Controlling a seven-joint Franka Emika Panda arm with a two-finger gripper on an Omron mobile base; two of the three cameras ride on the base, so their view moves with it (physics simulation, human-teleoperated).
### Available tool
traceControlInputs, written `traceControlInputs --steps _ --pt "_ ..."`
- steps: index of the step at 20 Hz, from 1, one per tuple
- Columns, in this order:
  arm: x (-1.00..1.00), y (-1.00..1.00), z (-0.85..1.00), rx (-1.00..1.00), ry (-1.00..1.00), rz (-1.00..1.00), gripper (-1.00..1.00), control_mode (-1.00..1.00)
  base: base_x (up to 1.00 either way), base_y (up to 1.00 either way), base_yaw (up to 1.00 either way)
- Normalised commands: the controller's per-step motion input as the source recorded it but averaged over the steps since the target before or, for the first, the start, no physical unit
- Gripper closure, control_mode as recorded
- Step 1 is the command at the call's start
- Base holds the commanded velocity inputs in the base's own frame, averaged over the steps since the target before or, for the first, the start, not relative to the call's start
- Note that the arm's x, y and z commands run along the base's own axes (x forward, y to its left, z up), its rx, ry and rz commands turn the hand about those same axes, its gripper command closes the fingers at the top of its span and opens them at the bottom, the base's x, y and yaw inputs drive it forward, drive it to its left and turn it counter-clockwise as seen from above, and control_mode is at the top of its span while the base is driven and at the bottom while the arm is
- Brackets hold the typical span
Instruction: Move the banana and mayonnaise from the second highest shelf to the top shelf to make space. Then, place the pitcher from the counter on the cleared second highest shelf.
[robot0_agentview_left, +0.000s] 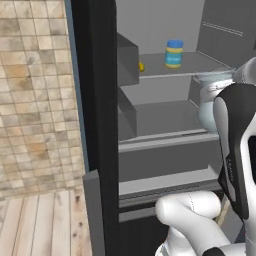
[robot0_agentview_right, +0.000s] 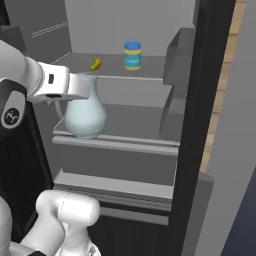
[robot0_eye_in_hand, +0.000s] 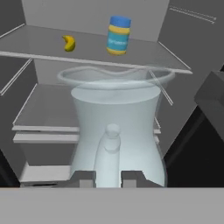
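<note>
Open fridge interior, grey: at upper centre of the frame the top shelf (robot0_agentview_right: 150, 67) carries one banana (robot0_agentview_right: 95, 64) and one mayonnaise (robot0_agentview_right: 132, 55) jar; below, at left centre, the fingers (robot0_eye_in_hand: 108, 178) clamp one pitcher (robot0_agentview_right: 85, 114) by its handle over the second highest shelf (robot0_agentview_right: 135, 125)

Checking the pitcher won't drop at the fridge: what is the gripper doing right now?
Gripper: closed on the handle of the pitcher, holding it at the second highest shelf.
</note>
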Motion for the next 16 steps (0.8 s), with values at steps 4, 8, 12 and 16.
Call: traceControlInputs --steps 4,8,12,16 --pt "0.0 0.0 0.0 0.0 0.0 0.0 1.0 1.0 0.28 0.05 0.0" --pt "0.0 0.02 -0.05 -0.01 -0.01 0.0 1.0 -1.0 0.0 0.06 0.0" --pt "0.0 0.07 -0.17 -0.02 -0.01 0.0 1.0 -1.0 0.0 0.0 0.0" --pt "0.0 0.07 -0.15 0.0 0.01 0.0 1.0 -1.0 0.0 0.0 0.0"
